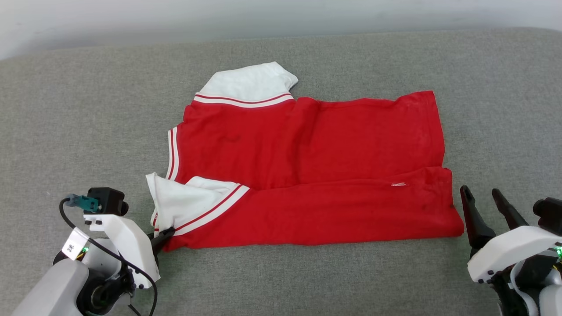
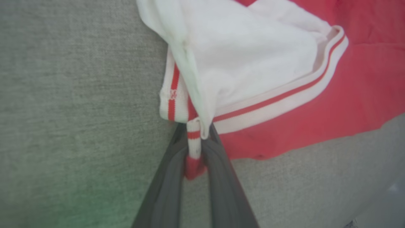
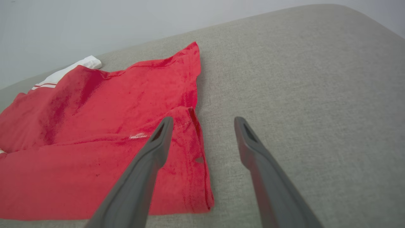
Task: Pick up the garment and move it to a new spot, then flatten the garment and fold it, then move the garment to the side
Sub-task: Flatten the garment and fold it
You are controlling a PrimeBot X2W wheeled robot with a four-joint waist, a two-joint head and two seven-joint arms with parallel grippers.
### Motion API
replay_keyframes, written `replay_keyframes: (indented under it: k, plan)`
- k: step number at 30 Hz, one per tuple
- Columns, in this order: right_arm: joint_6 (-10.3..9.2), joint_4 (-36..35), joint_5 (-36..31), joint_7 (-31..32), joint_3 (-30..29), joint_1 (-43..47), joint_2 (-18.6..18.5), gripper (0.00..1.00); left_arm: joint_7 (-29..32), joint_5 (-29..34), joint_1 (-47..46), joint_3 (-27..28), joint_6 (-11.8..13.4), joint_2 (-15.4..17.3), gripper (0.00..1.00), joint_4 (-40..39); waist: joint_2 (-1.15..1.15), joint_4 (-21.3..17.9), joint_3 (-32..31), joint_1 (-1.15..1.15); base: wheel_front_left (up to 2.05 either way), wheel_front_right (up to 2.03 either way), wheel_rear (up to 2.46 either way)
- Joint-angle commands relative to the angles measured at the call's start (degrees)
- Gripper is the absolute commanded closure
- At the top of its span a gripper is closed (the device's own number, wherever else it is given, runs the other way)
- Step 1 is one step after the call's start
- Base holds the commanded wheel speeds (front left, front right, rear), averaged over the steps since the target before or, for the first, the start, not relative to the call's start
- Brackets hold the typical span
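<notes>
Grey cloth surface (image 1: 88, 109): we see the left gripper (image 2: 195, 139) clenched on the garment (image 1: 307, 149) at its near-left sleeve trim (image 2: 172, 104); the right gripper (image 1: 480, 193) is spread and empty. The fabric seems thin, limp and slippery; take it by the hems.

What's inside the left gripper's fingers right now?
A bunched corner of the thin red sports jersey with white sleeves: its red-and-white striped trim, pinched in the left gripper. The white sleeve covers whatever fabric lies beneath it.
</notes>
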Motion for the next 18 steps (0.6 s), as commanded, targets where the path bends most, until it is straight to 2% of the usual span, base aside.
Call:
replay_keyframes:
  k: [1,7,10,14,18]
  plan:
    - [-0.03,0.0,1.0,1.9,-0.5,0.0,-0.5,0.0,-0.1,0.6,1.5,-1.2,-0.2,-1.0,1.0,0.4,0.0,0.3,-0.5,-0.01,0.0,0.0,0.0]
    - [-0.03,-1.5,3.8,20.2,-2.5,0.8,-3.4,0.0,-2.3,1.7,1.4,0.5,0.9,1.3,1.0,-4.2,0.0,1.1,-1.6,-0.01,0.0,0.0,0.0]
    - [-0.03,-3.5,4.5,27.3,-2.8,0.3,-4.3,0.0,-2.7,2.0,1.5,1.0,1.7,2.2,1.0,-7.0,0.0,1.5,-1.4,-0.01,0.0,0.0,0.0]
    - [-0.03,-4.9,4.1,32.0,-1.0,-1.5,-5.1,0.0,-2.4,2.3,1.7,1.4,2.7,3.0,1.0,-10.4,0.0,2.2,-0.3,-0.01,0.0,0.0,0.0]
    - [-0.03,-2.6,4.2,34.0,0.7,-3.9,-5.0,0.0,-2.3,2.3,1.4,1.7,3.4,3.4,1.0,-12.8,0.0,2.6,1.4,-0.01,0.0,0.0,0.0]
